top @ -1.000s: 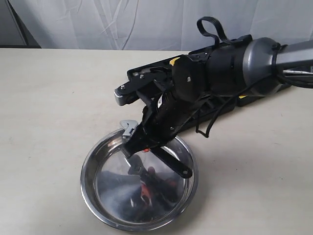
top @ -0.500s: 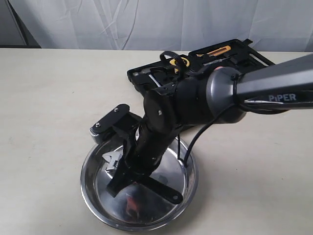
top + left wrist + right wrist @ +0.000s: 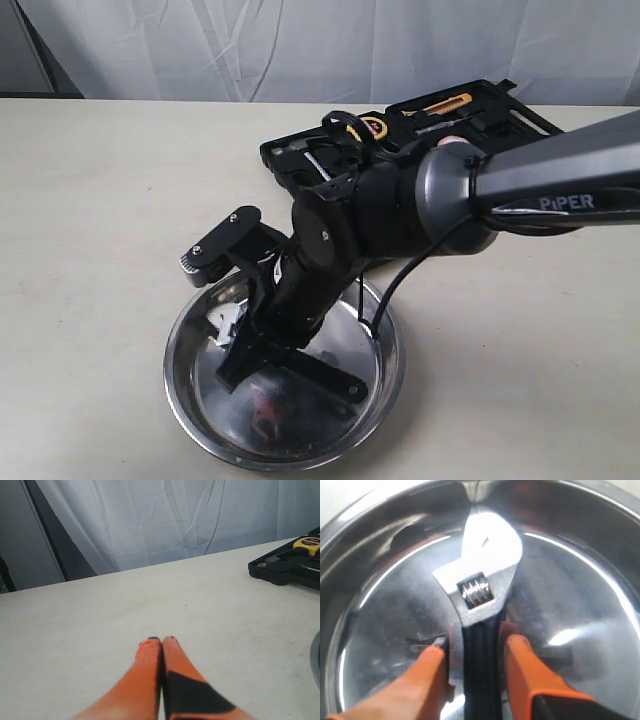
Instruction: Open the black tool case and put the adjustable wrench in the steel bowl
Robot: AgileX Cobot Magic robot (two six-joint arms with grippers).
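**Right wrist view.** Right gripper (image 3: 476, 645): orange fingers (image 3: 432, 675) opening on either side of the black handle of the adjustable wrench (image 3: 479, 592), releasing it just below the head. The wrench lies inside the steel bowl (image 3: 585, 575), head pointing toward the far wall. Whether the head touches the bottom cannot be told. Wrench: bright silver head, knurled adjusting screw set in it, slim black handle. Bowl: polished, mirror-like, strong glare on its flat bottom.

**Exterior view.** The right arm reaches across and down into the bowl, which sits on the pale table (image 3: 100, 200) just in front of the black tool case (image 3: 490, 108). The case lies open with tools seated in it.

Step in hand, as judged: the release. Part the fingers gently so the wrench does not clatter or nudge the bowl, then lift straight up clear of the rim.

**Left wrist view.** Left gripper (image 3: 162, 640): fingers pressed together, holding nothing, above bare table well apart from the case.
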